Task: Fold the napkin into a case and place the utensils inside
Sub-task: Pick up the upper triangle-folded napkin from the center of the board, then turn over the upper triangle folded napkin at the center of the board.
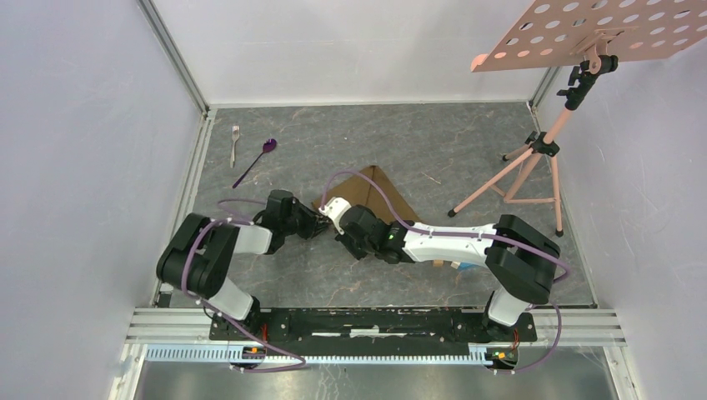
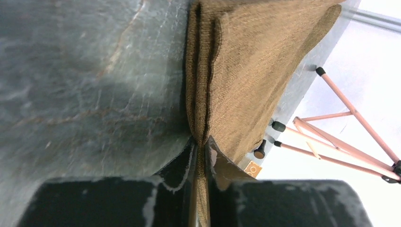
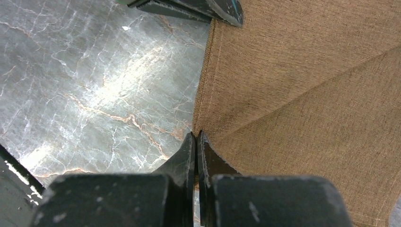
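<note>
The brown napkin [image 1: 379, 193] lies mid-table, raised into a tent shape behind the two wrists. My left gripper [image 1: 317, 225] is shut on a bunched fold of the napkin's [image 2: 255, 71] edge, and cloth runs down between its fingertips [image 2: 203, 142]. My right gripper [image 1: 332, 218] is shut at the napkin's [image 3: 307, 94] near corner [image 3: 196, 133], where a crease in the cloth ends. The left fingers [image 3: 222, 9] show further along the same edge. The utensils, a silver fork [image 1: 235, 142] and a purple spoon [image 1: 258, 158], lie together at the far left, apart from both grippers.
A pink tripod stand [image 1: 534, 167] carrying a perforated board [image 1: 600, 33] stands at the right, its feet [image 2: 279, 126] close to the napkin. Small blocks [image 1: 457, 265] lie beside the right arm. White walls enclose the table on three sides.
</note>
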You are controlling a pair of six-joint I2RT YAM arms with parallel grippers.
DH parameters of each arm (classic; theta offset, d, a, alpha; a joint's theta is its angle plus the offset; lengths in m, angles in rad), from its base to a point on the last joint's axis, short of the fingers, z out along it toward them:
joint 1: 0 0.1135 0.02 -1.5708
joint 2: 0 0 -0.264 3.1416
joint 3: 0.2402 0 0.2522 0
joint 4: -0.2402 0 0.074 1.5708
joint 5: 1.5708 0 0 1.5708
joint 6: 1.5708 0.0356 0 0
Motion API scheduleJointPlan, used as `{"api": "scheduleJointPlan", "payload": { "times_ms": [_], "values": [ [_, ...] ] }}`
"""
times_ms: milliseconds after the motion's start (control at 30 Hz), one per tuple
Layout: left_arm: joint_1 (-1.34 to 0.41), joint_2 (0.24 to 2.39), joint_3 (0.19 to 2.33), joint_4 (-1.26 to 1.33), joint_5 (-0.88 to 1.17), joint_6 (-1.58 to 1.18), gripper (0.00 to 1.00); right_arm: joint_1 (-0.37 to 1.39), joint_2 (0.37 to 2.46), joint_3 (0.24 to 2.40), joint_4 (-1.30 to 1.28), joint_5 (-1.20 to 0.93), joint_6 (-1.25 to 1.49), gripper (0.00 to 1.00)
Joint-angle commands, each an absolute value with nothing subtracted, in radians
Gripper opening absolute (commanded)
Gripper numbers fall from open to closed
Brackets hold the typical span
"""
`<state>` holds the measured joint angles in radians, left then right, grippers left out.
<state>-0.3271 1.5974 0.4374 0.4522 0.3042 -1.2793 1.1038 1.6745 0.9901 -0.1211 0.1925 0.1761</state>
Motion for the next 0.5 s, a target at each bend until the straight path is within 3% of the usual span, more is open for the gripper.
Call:
{"api": "scheduleJointPlan", "payload": {
  "times_ms": [0,33,200,333,467],
  "values": [
    [-0.282,1.443,0.439,0.287,0.25,-1.182,0.09,1.121,1.642,0.997,-0.101,0.114,0.145,0.0],
    [-0.267,1.396,0.446,0.205,0.247,-1.162,0.04,1.133,1.648,1.008,-0.104,0.091,0.143,0.0],
    [-0.16,1.047,0.554,-0.5,0.139,-1.103,0.02,1.217,1.685,1.133,-0.1,-0.112,0.201,0.0],
    [-0.154,0.805,0.82,-1.075,-0.152,-1.086,0.02,1.23,1.691,1.209,0.093,-0.414,0.394,0.0],
    [-0.155,0.779,1.146,-1.337,-0.36,-1.075,0.02,1.218,1.699,1.182,0.357,-0.601,0.605,0.0]
  ]
}}
